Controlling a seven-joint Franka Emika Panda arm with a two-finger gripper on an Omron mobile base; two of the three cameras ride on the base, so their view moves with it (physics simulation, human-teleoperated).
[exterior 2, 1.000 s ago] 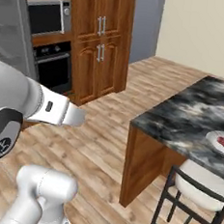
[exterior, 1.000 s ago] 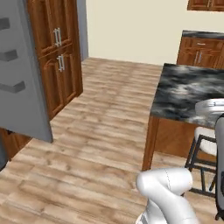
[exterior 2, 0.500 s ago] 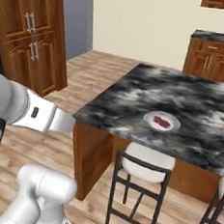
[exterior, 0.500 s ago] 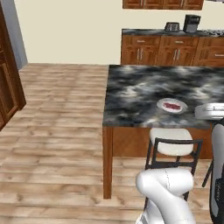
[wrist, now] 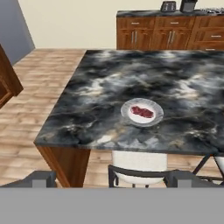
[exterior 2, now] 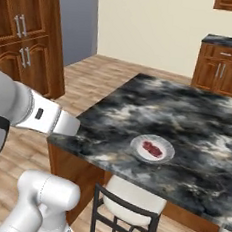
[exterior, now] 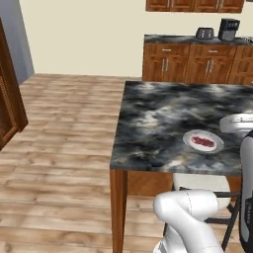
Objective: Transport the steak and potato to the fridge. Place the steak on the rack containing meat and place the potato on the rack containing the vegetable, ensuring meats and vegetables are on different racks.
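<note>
Step in hand: approach to the first pickup. The two-finger gripper [wrist: 109, 178] is fully open and holds nothing. The flat red-pink raw steak [wrist: 142, 111] lies on a round pale plate [wrist: 151, 119], ahead of and below the gripper, near the front edge of the black marbled stone island counter [wrist: 105, 92]. Next move, by judgement: advance over the white-seated stool [wrist: 139, 164], descend onto the steak, then close.
</note>
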